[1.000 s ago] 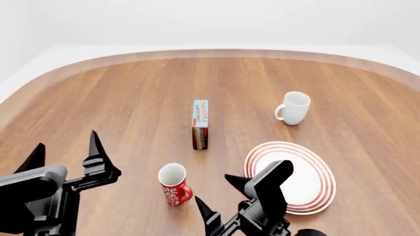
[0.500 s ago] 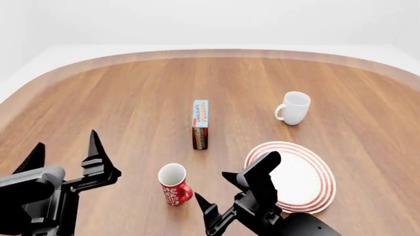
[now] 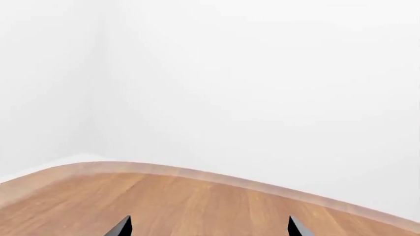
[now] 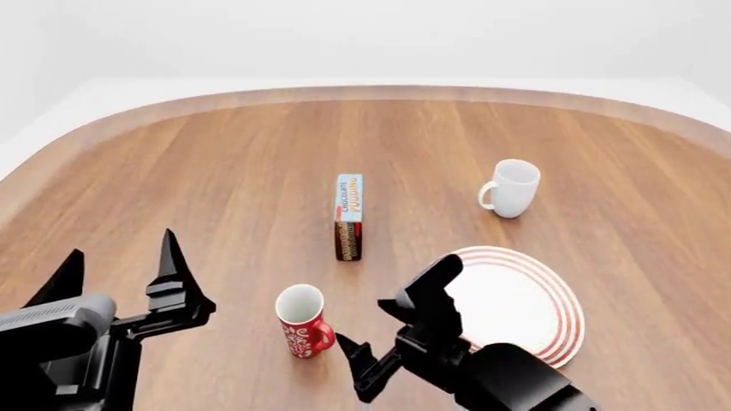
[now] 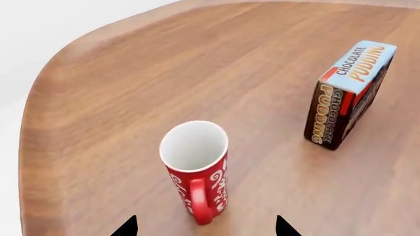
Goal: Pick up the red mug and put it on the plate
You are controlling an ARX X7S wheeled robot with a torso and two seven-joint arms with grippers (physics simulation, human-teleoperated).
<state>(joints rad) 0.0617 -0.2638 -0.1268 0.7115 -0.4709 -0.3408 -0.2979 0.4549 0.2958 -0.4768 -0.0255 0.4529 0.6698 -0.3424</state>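
The red mug (image 4: 303, 324) with white lettering stands upright on the wooden table, its handle turned toward my right gripper; it also shows in the right wrist view (image 5: 195, 169). The plate (image 4: 537, 300), white with red rings, lies to the mug's right, partly hidden by my right arm. My right gripper (image 4: 371, 336) is open and empty, just right of the mug, its jaws spread wide and apart from it. In the right wrist view the gripper (image 5: 204, 227) faces the handle. My left gripper (image 4: 120, 261) is open and empty, left of the mug; its wrist view (image 3: 208, 227) shows only table and wall.
A chocolate pudding box (image 4: 348, 216) stands on edge behind the red mug, also in the right wrist view (image 5: 347, 93). A plain white mug (image 4: 511, 188) stands behind the plate. The table's rounded edge (image 5: 39, 113) runs well clear of the red mug.
My right gripper has moved left and forward, off the plate and closer to the red mug. The left arm has barely shifted. The mug has not moved.
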